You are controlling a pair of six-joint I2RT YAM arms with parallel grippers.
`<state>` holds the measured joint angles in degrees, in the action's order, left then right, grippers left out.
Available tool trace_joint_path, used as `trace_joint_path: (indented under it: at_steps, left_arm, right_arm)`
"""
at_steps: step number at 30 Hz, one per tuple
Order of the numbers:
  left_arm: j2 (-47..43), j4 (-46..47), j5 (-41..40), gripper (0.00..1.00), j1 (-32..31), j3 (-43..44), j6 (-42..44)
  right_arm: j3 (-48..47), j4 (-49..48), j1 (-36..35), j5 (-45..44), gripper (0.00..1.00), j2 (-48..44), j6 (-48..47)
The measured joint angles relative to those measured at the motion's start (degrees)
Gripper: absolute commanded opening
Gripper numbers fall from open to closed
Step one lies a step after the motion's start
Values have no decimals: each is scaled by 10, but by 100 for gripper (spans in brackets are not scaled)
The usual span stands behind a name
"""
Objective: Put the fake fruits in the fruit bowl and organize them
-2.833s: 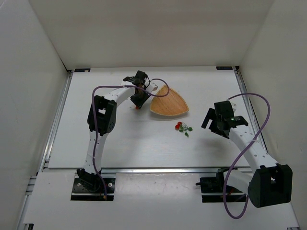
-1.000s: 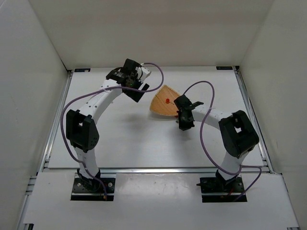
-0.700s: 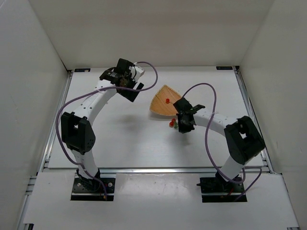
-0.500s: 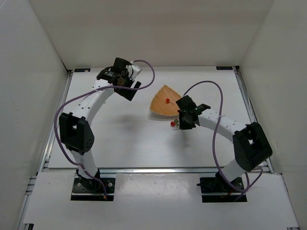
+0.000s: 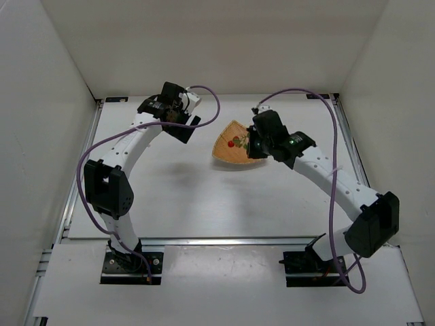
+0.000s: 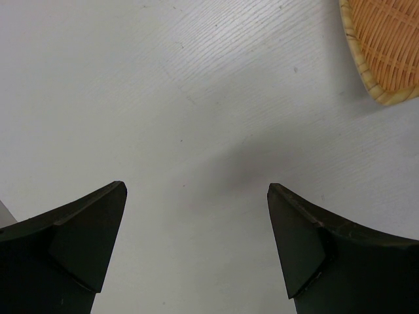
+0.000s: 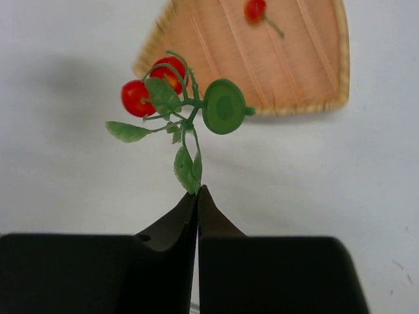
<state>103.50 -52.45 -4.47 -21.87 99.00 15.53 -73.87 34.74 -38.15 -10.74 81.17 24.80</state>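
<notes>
The fruit bowl [image 5: 228, 155], a tan woven rounded triangle, lies at the table's back middle. A single red berry with a thin stem [image 7: 255, 10] rests inside it. My right gripper [image 7: 197, 190] is shut on a leaf of the small cluster of red berries with green leaves [image 7: 163, 91]. The cluster [image 5: 233, 142] hangs above the bowl's near rim [image 7: 294, 108], off the right gripper [image 5: 251, 145]. My left gripper [image 6: 196, 190] stands open and empty over bare table, left of the bowl's corner [image 6: 386, 52]. In the top view the left gripper [image 5: 182, 128] sits at the back left.
White walls close the table in at the back and both sides. Purple cables loop above both arms. A metal rail [image 5: 204, 240] runs along the table's near edge, with the arm bases in front of it.
My right arm has lifted the cluster off the table in front of the bowl and carried it back over the bowl. The left arm rose, opened its gripper and then stayed still.
</notes>
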Motion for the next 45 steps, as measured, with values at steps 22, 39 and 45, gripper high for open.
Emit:
trace_joint_path:
  at_steps: [22, 39, 45]
  left_arm:
    - [-40, 1, -17, 100, 37, -41, -2]
    - [-108, 37, -86, 100, 219, -140, -143]
    - [-196, 51, -67, 100, 246, -163, -207]
  right_arm:
    - [-190, 57, 52, 1, 100, 237, -27]
    - [203, 50, 414, 58, 100, -78, 20]
    - [208, 43, 431, 68, 100, -88, 18]
